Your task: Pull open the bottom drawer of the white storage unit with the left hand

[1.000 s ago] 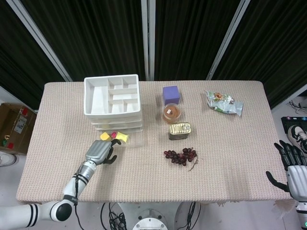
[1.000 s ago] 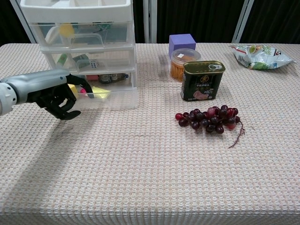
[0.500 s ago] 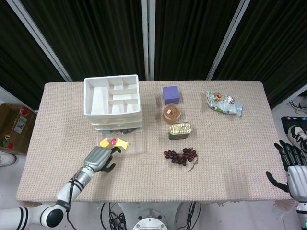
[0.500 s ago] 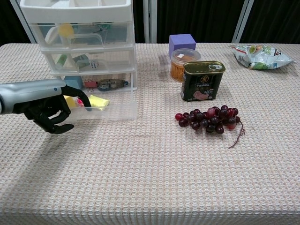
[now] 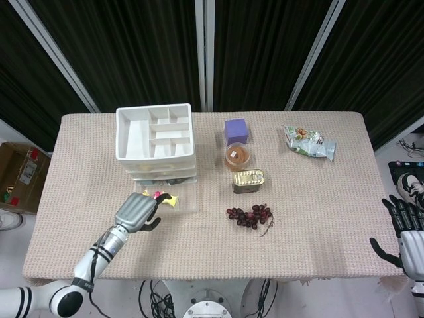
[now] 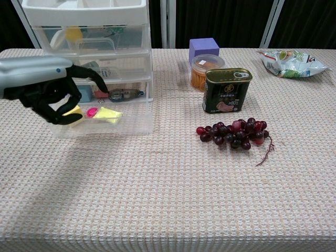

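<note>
The white storage unit [image 5: 154,132] [image 6: 94,31] stands at the table's back left. Its clear bottom drawer [image 5: 180,203] [image 6: 128,126] is pulled out toward me, and small yellow and pink items show inside it. My left hand [image 5: 136,212] [image 6: 47,89] hovers just above the drawer's front left corner. Its fingers are loosely curved and apart, and it holds nothing. My right hand [image 5: 405,228] hangs off the table's right edge, low in the head view, with its fingers spread and empty.
Right of the drawer lie a bunch of dark grapes [image 5: 250,215] [image 6: 233,133], a tin can [image 5: 248,180] [image 6: 227,90], an orange tub [image 5: 237,156] [image 6: 206,71], a purple cube [image 5: 236,130] and a snack bag [image 5: 308,142]. A cardboard box [image 5: 20,175] sits on the floor at the left.
The bottom drawer slid out toward me while the left hand hooked its front. That hand has since let go and risen above the drawer. The right hand stayed still.
</note>
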